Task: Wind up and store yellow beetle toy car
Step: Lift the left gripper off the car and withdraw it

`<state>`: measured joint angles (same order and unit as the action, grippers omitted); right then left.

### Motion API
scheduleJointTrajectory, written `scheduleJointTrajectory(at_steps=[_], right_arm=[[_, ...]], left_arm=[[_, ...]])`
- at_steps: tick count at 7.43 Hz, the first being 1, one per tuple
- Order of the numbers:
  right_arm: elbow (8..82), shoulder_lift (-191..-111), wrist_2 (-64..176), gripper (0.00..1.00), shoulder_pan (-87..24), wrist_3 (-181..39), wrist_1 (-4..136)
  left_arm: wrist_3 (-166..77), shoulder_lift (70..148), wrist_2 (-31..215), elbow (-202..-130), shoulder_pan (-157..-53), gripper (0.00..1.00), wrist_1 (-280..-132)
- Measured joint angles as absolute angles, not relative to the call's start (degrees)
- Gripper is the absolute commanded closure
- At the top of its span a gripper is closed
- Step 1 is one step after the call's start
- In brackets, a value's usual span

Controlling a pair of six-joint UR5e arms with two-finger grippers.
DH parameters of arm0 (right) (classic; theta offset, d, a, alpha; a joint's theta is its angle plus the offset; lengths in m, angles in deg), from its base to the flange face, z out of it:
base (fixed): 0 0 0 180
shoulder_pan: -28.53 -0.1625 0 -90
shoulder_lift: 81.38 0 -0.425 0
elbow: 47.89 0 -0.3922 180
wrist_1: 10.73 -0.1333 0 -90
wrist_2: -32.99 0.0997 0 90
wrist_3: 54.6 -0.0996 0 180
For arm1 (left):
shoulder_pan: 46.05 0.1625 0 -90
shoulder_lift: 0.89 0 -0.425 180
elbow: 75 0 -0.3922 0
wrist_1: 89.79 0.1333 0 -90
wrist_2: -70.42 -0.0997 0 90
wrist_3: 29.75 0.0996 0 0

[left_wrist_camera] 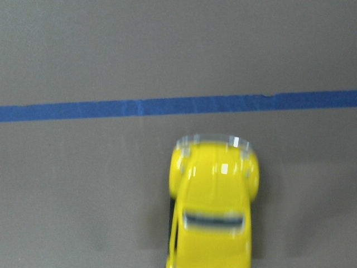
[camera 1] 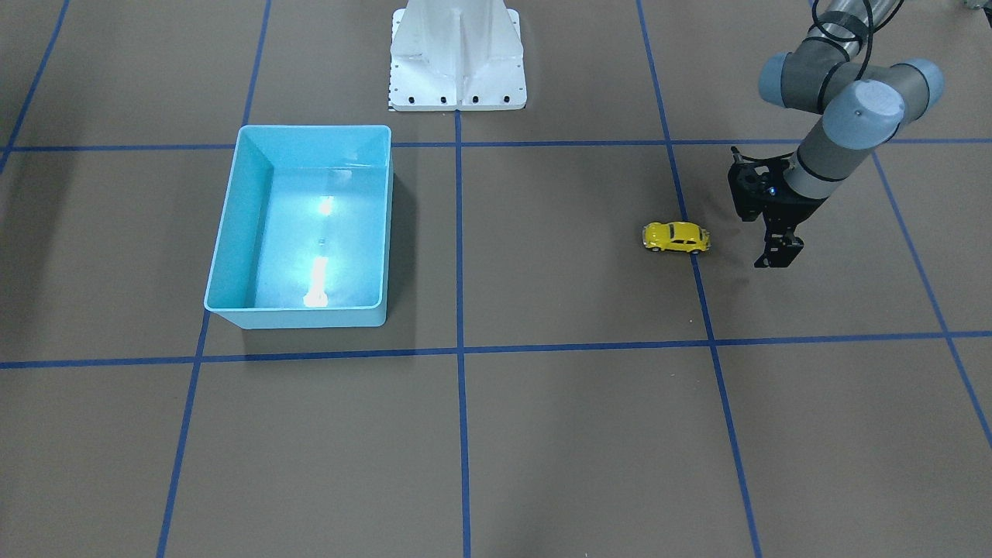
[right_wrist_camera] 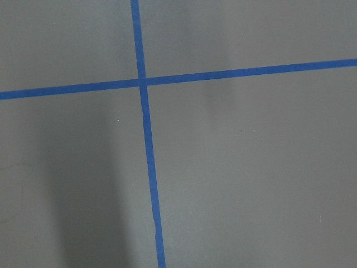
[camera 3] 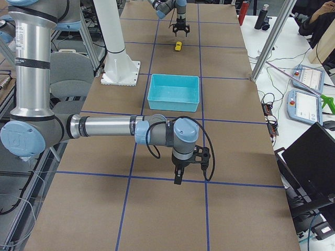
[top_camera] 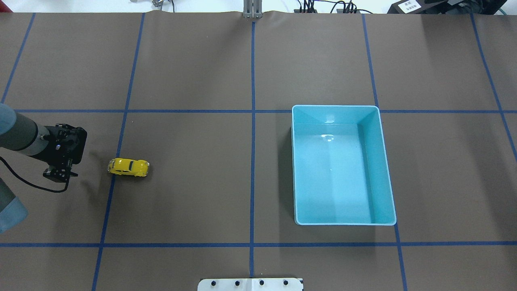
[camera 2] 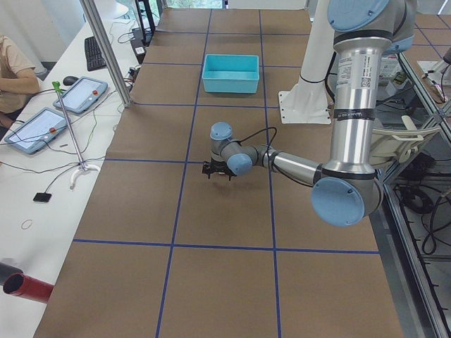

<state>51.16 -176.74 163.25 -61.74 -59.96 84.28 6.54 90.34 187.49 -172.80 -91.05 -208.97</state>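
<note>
The yellow beetle toy car (top_camera: 128, 167) stands on its wheels on the brown table, on a blue tape line (camera 1: 701, 294), left of centre in the overhead view. It is also in the front-facing view (camera 1: 676, 236) and fills the bottom of the left wrist view (left_wrist_camera: 215, 206). My left gripper (top_camera: 60, 173) hovers to the car's left, apart from it, fingers spread and open with nothing between them. The light blue bin (top_camera: 294, 161) sits on the right half, with nothing inside. My right gripper (camera 3: 178, 178) points down over bare table far from the bin; it is open.
The white robot pedestal (camera 1: 457, 54) stands at the table's robot-side edge. Blue tape lines (right_wrist_camera: 146, 139) grid the brown surface. A metal pole (camera 2: 106, 49) and a desk with tablets (camera 2: 53, 120) lie along the operators' side.
</note>
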Motion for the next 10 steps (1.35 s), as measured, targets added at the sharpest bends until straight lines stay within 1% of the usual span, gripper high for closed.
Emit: scheduleJointTrajectory(at_steps=[7, 10], right_arm=[[50.5, -176.3, 163.3, 0.00, -61.7, -60.3, 84.2], [49.9, -175.0, 163.5, 0.00, -61.7, -59.8, 84.3]], left_arm=[[6.5, 90.3, 187.5, -172.8, -91.1, 0.00, -209.0], [5.9, 90.5, 187.4, -174.0, -92.3, 0.00, -206.9]])
